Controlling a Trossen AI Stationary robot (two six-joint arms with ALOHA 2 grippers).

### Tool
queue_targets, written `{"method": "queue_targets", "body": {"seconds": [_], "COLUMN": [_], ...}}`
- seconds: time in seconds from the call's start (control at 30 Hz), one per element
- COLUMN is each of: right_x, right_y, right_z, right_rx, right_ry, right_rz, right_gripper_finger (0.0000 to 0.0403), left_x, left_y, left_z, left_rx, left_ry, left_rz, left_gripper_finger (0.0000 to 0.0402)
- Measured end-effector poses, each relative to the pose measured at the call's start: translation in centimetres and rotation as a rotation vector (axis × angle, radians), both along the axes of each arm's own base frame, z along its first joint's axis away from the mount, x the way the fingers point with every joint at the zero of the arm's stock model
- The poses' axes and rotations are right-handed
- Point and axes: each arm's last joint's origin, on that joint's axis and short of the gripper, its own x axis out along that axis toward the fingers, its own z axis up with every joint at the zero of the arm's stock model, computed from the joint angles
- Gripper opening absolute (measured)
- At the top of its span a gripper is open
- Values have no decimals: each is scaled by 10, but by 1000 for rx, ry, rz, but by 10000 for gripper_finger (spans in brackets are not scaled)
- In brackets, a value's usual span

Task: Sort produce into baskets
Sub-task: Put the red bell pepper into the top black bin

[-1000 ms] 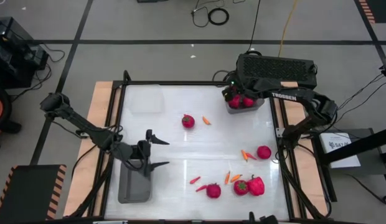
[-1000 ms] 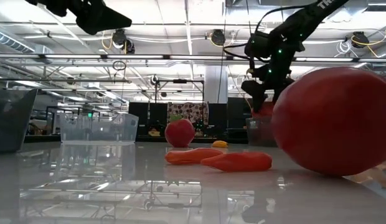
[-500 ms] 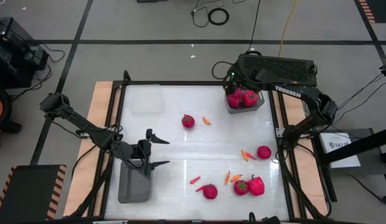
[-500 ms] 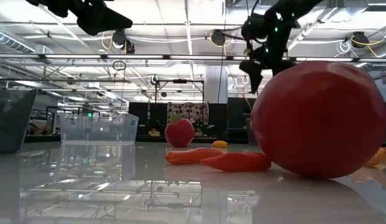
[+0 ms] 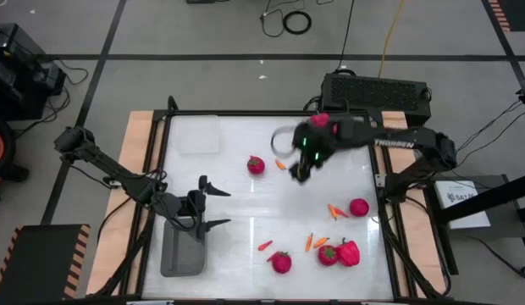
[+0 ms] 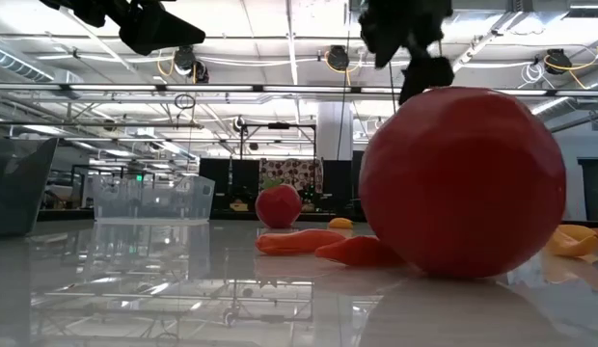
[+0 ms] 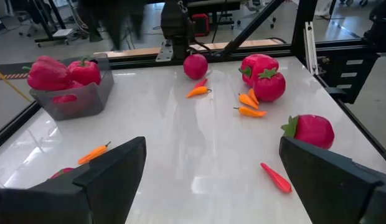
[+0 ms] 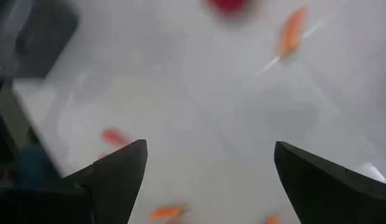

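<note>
My right gripper (image 5: 296, 167) hangs open over the table's middle, near a round red fruit (image 5: 256, 164) and an orange chilli (image 5: 280, 164); its fingers stand wide apart with nothing between them (image 8: 208, 186). My left gripper (image 5: 213, 207) waits open above the grey basket (image 5: 182, 250) at the near left. A clear basket (image 5: 199, 134) stands at the far left. Another grey basket (image 7: 71, 99) at the far right holds red peppers (image 7: 50, 71). More produce lies near the right: a bell pepper (image 5: 349, 252), round fruits (image 5: 358, 207) (image 5: 282, 262) and chillies (image 5: 334, 210).
A black frame (image 5: 271, 113) rims the white table. My right arm (image 5: 389, 141) reaches across the far right corner, over the pepper basket. In the low view a round red fruit (image 6: 463, 183) fills the foreground. Bare table lies between the clear basket and my left gripper.
My right gripper has left the pepper basket at the far right, risen and swung toward the table's middle and near side, tipping to point steeply down. The round fruit near the front edge has rolled a little toward the table's left.
</note>
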Motion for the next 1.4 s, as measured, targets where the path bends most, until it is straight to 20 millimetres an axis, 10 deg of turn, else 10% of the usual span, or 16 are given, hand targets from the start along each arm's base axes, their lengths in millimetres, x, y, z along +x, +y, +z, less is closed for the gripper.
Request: {"method": "queue_targets", "body": {"seconds": [0.37, 0.67, 1.4], "right_x": [-20, -40, -85], "right_y": [153, 231, 243], "right_z": [-12, -54, -61], "right_rx": [49, 51, -69], "right_ry": [135, 321, 618], "right_rz": [-20, -191, -400], "right_gripper_finger": [342, 342, 342], "left_x": [0, 0, 3], "left_y": [0, -1, -3], "left_z": [0, 0, -6], "left_rx": [-50, -95, -70], "left_ry": [2, 3, 28], "left_rz": [-3, -8, -9], "left_gripper_finger": [374, 374, 374]}}
